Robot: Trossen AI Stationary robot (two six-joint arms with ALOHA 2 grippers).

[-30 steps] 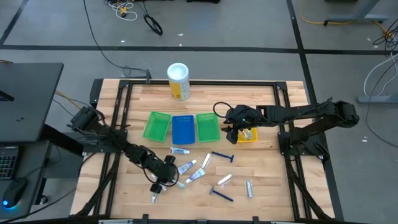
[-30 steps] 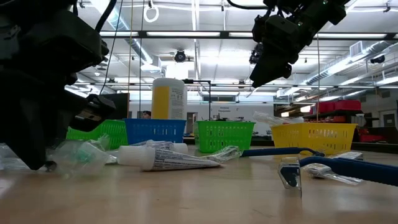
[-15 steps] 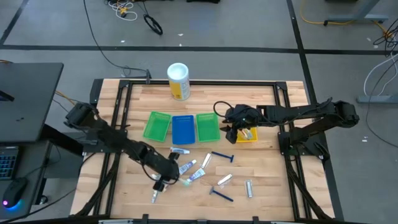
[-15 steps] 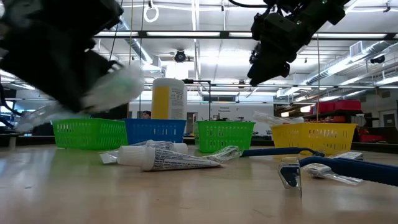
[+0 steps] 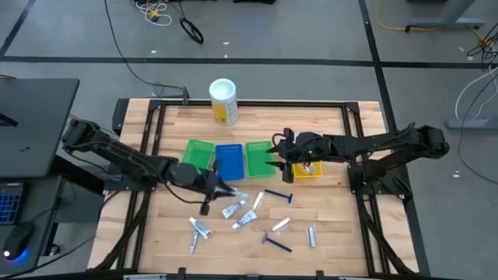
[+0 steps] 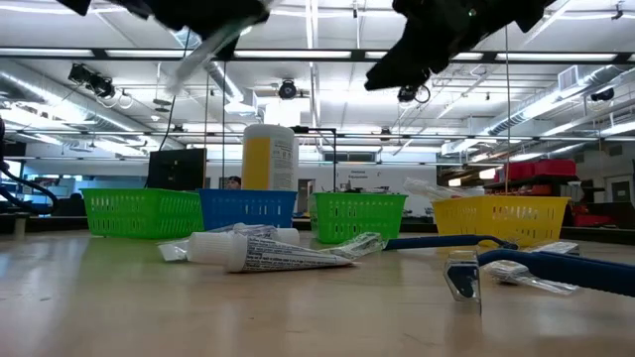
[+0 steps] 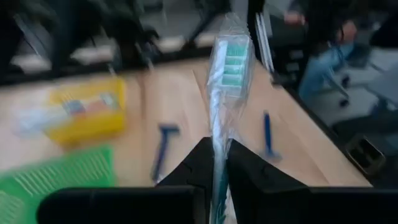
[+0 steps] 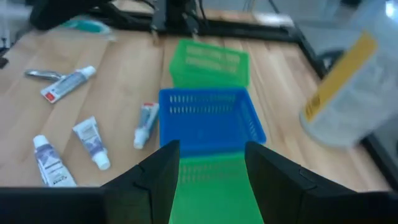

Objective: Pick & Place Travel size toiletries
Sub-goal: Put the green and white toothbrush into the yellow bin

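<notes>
- Four trays in a row across the middle of the table (image 5: 327, 233): green tray (image 5: 197, 156), blue tray (image 5: 229, 161), second green tray (image 5: 260, 159), yellow tray (image 5: 309, 169). Probably set out as sorting bins, one kind of toiletry apiece; yellow one already holding some small items.
- Tall white-and-yellow canister (image 5: 223, 101) standing upright behind the trays, apart from the work.
- Loose toiletries scattered on the wood in front of the trays, within reach of both arms: small tubes (image 5: 236, 210), two blue razors (image 5: 278, 195), a silvery tube (image 5: 312, 236).
- Left gripper (image 5: 220, 187) raised over the near edge of the blue tray, clamped tight on a wrapped toothbrush (image 7: 222, 93); handle pinched between the fingers (image 7: 198, 163), green-bristled head sticking out ahead. Lifted clear of the table, likely for carrying to a tray.
- Right gripper (image 5: 281, 158) hovering over the second green tray, just beside the yellow one, spread wide with nothing between the fingers (image 8: 166, 163); seemingly done with a drop or waiting.
</notes>
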